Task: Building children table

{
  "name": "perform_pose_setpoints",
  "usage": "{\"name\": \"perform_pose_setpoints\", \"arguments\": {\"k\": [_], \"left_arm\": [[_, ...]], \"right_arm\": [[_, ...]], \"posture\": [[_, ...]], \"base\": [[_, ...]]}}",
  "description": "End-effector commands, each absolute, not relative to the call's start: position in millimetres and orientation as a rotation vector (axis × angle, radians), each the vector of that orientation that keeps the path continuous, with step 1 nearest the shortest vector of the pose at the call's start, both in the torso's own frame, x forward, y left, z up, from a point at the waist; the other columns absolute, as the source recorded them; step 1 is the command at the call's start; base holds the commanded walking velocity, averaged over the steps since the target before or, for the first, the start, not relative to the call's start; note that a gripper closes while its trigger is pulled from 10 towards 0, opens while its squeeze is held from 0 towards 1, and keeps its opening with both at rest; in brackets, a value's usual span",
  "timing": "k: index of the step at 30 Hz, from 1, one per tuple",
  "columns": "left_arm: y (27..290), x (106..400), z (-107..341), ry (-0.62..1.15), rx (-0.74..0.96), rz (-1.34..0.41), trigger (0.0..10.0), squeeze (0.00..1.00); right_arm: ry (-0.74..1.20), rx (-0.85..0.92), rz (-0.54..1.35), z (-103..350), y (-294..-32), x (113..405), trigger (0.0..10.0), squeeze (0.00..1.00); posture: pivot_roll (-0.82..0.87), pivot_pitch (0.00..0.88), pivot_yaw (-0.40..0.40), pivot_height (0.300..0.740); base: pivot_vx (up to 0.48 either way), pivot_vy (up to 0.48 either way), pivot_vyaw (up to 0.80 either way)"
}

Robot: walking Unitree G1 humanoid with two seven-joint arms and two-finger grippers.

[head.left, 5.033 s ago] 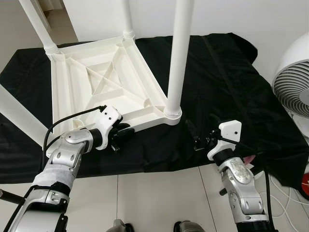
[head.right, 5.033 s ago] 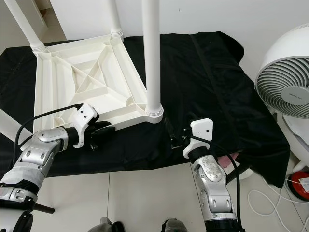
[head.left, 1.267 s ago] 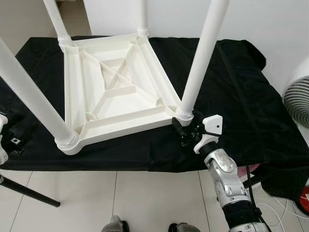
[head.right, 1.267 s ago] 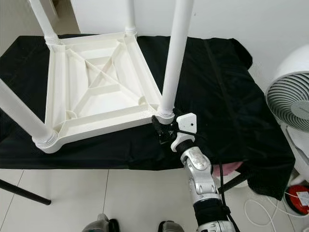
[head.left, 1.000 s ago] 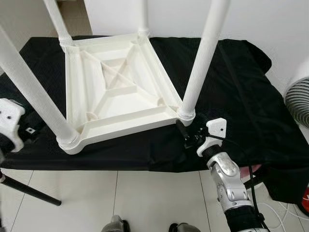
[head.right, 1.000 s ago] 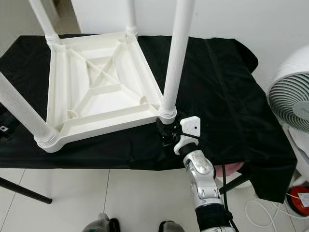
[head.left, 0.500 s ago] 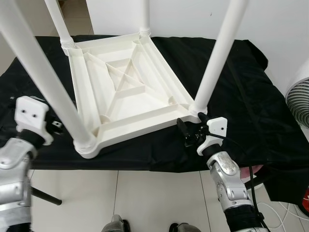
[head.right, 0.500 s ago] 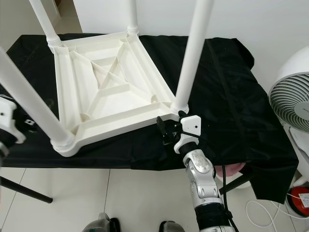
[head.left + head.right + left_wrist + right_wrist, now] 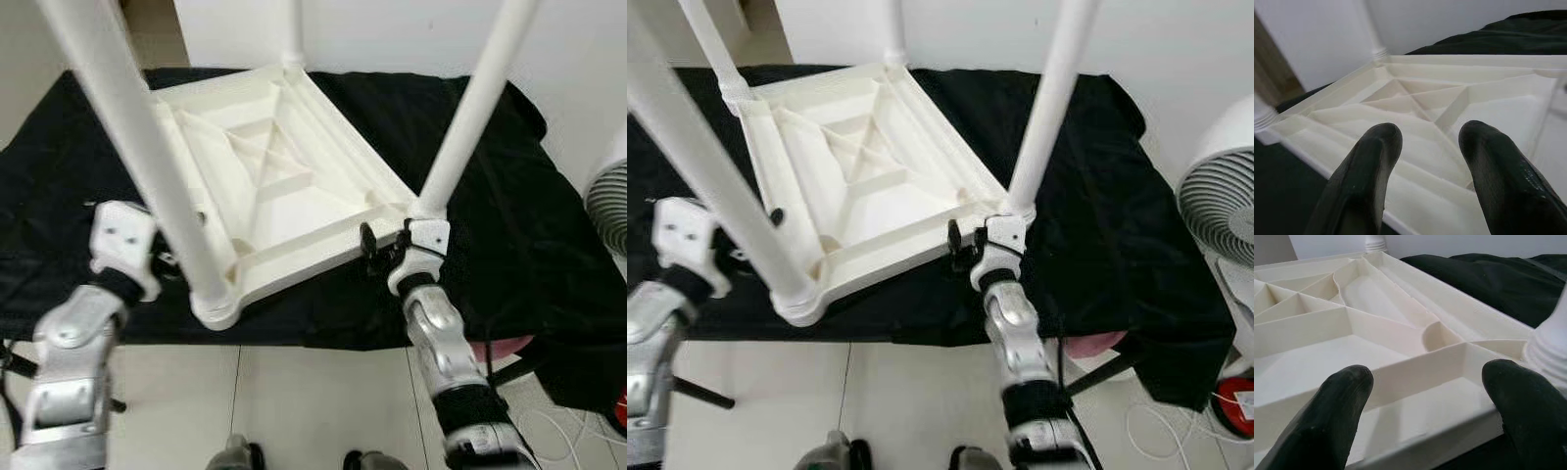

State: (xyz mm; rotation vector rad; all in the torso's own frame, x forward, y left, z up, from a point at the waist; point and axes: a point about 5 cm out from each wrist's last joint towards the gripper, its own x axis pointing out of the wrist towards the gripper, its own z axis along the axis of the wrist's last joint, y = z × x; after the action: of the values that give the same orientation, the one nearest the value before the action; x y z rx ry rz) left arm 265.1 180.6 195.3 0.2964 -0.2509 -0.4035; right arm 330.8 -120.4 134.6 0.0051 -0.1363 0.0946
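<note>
upturned table (image 9: 284, 186) legs rise at each corner, black cloth (image 9: 500, 225) open at right, fan (image 9: 1220, 220) beyond

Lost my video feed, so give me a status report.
Left gripper open at white upturned plastic table's left edge. Right gripper open at its near right corner. Nothing gripped yet. White fan stands clear, right.

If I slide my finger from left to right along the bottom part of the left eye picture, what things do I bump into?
left end effector → near-left table leg → white table frame → right end effector → black cloth → fan
</note>
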Motion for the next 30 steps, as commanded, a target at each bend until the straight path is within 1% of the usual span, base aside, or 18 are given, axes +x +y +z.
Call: {"name": "perform_pose_setpoints", "arguments": {"k": [1,2,3,4,9,13,23,25,26,28,30], "left_arm": [[177,266,199,-0.262,0.302,-0.386,10.0,0.00],[177,266,199,-0.262,0.302,-0.386,10.0,0.00],[174,266,199,-0.267,0.300,-0.394,10.0,0.00],[174,266,199,-0.267,0.301,-0.396,10.0,0.00],[174,266,201,-0.262,0.301,-0.391,10.0,0.00],[172,265,204,-0.263,0.295,-0.384,10.0,0.00],[165,265,208,-0.271,0.265,-0.385,10.0,0.00],[158,264,210,-0.282,0.247,-0.399,10.0,0.00],[158,264,210,-0.282,0.247,-0.399,10.0,0.00],[148,263,212,-0.294,0.227,-0.418,10.0,0.00],[145,262,213,-0.298,0.223,-0.424,10.0,0.00]], "right_arm": [[-0.086,-0.005,0.072,123,-116,328,10.0,0.00],[-0.086,-0.005,0.072,123,-116,328,10.0,0.00],[-0.111,0.012,0.057,124,-109,325,10.0,0.00],[-0.122,0.020,0.047,124,-108,324,10.0,0.00],[-0.116,0.054,-0.005,123,-109,322,10.0,0.00],[-0.107,0.083,0.005,125,-107,325,10.0,0.00],[-0.150,0.075,-0.017,136,-118,329,10.0,0.00],[-0.158,0.071,-0.057,139,-124,332,10.0,0.00],[-0.158,0.071,-0.057,139,-124,332,10.0,0.00],[-0.165,0.083,-0.075,144,-126,338,10.0,0.00],[-0.166,0.091,-0.079,145,-126,340,10.0,0.00]], "posture": [[0.02,0.118,0.047,0.740],[0.02,0.118,0.047,0.740],[0.03,0.111,0.042,0.740],[0.03,0.111,0.042,0.740],[0.02,0.110,0.044,0.740],[0.02,0.111,0.046,0.740],[0.00,0.117,0.059,0.740],[0.00,0.117,0.059,0.740],[0.00,0.117,0.059,0.740],[0.00,0.117,0.059,0.740],[0.00,0.117,0.059,0.740]], "base": [[0.000,0.000,0.00],[0.000,0.000,0.00],[0.000,0.000,0.00],[0.000,0.000,0.00],[0.000,0.000,0.00],[0.000,0.000,0.00],[0.000,0.000,0.00],[0.000,0.000,0.00],[0.000,0.000,0.00],[0.000,0.000,0.00],[0.000,0.000,0.00]]}}
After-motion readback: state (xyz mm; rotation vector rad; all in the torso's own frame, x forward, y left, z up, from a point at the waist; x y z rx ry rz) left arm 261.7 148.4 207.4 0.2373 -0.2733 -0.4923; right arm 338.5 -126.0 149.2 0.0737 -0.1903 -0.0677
